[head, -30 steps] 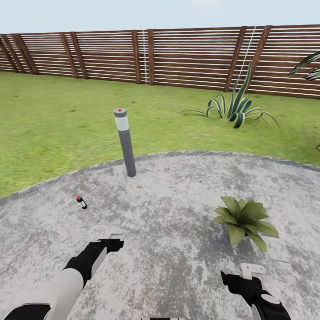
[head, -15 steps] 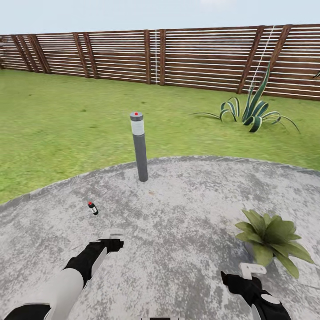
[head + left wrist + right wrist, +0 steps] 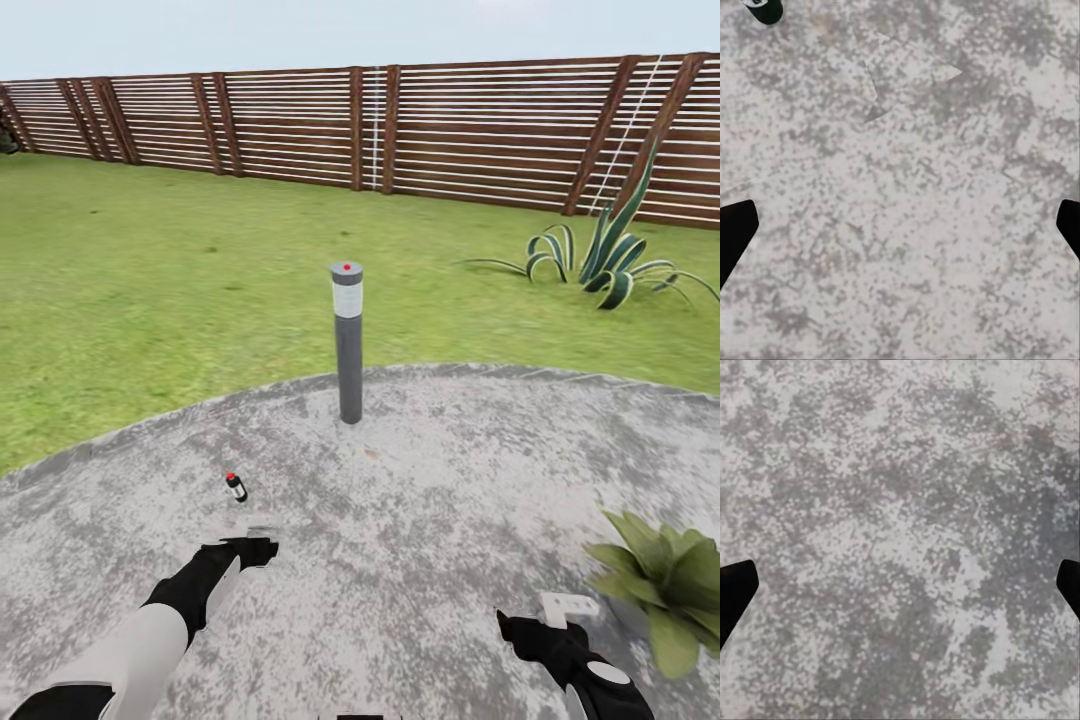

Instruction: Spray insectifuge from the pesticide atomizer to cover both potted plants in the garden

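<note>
The pesticide atomizer (image 3: 236, 487), a small dark bottle with a red neck, stands upright on the garden's round grey patio (image 3: 430, 470). It is a short way beyond my left gripper (image 3: 258, 541). In the left wrist view a dark piece of the atomizer (image 3: 761, 7) sits at the picture's edge, and the gripper (image 3: 900, 232) is open over bare paving. One of the potted plants (image 3: 668, 577), a green leafy rosette, stands at the patio's right, just past my right gripper (image 3: 566, 607). That gripper (image 3: 900, 592) is open too, with nothing between its fingers.
A tall grey bollard lamp (image 3: 348, 340) with a red dot rises at the patio's far edge. Green lawn (image 3: 150, 290) stretches to a brown slatted fence (image 3: 450, 130). A striped agave clump (image 3: 600, 262) grows at the back right.
The whole view has swung left, so everything sits further right in the picture. The atomizer now lies closer to my left gripper. Both arms hold the same pose.
</note>
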